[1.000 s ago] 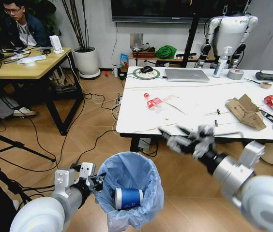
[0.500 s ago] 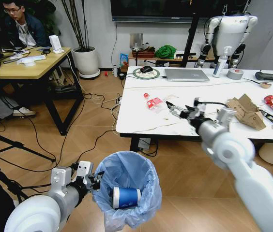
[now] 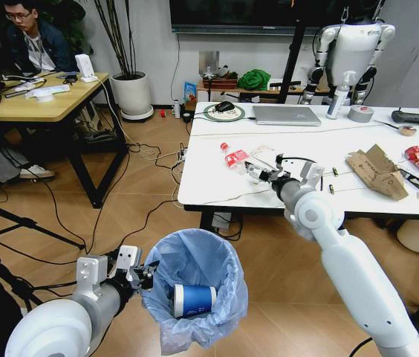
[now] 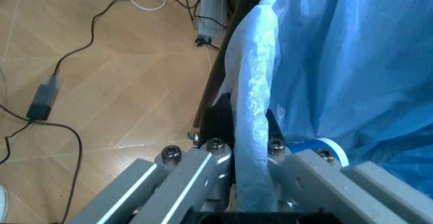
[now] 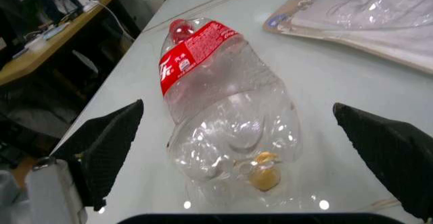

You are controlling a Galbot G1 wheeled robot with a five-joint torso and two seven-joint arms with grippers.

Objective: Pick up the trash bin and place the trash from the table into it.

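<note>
The trash bin point(image 3: 195, 294), lined with a light-blue bag point(image 4: 352, 57), hangs low in front of the table point(image 3: 299, 141). My left gripper point(image 3: 139, 279) is shut on its rim and bag point(image 4: 252, 127). A blue-and-white paper cup point(image 3: 193, 299) lies inside the bin. My right gripper point(image 3: 258, 172) is open over the table, its fingers point(image 5: 108, 143) on either side of the crushed clear bottle point(image 5: 223, 107) with a red label point(image 3: 238, 158), without touching it. Torn brown cardboard point(image 3: 378, 172) and red wrappers point(image 3: 417, 158) lie farther right on the table.
A clear plastic package point(image 5: 352, 11) lies just past the bottle. A laptop point(image 3: 286, 115), spray bottle point(image 3: 336, 97) and tape roll point(image 3: 361, 114) stand along the table's far edge. Cables point(image 3: 146, 216) run over the wooden floor, and a wooden desk point(image 3: 39, 104) stands at the left.
My right arm has moved forward from the table's front edge and down to the bottle. The bin stays held by the left gripper.
</note>
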